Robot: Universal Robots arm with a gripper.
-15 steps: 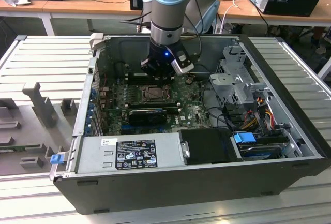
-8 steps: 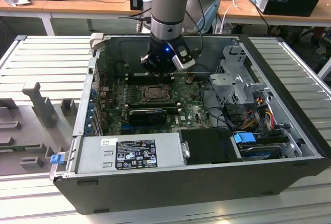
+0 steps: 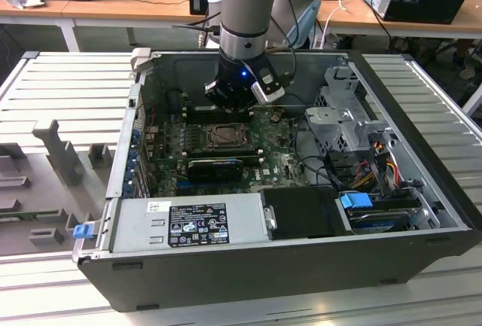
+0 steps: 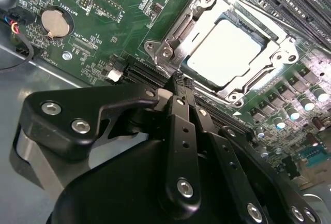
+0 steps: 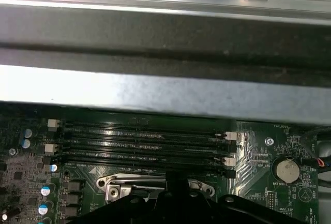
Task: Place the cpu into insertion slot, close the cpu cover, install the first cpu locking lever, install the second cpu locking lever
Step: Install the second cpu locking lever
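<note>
- A pale silver-beige square cpu (image 4: 223,53) sits flat inside the square, silver-framed insertion slot (image 4: 170,35) on the green circuit board (image 4: 111,6), seen in the second wrist view.
- The thin silvery-grey metal cpu cover (image 4: 243,87) lies down around the chip, its square window showing the chip's bright top; whether its levers are locked cannot be told.
- The black metal gripper (image 4: 180,81) of the grey-and-blue robot arm (image 3: 248,10) hovers just at the socket frame's 7 o'clock corner in the second wrist view, its two fingers (image 4: 182,115) pressed narrowly together with nothing between them.
- In the exterior view, the gripper (image 3: 235,100) hangs inside the open dark-grey computer case (image 3: 301,266), directly at 12 o'clock of the insertion slot (image 3: 224,136) and near it.
- A long black graphics card (image 3: 216,168) lies at 6 o'clock of the socket in the exterior view, just beside it.
- Four long narrow black memory slots (image 5: 142,144) run in parallel beside the socket frame in the first wrist view.
- A round silver coin battery (image 4: 54,22) rests on the board, well apart from the socket.
</note>
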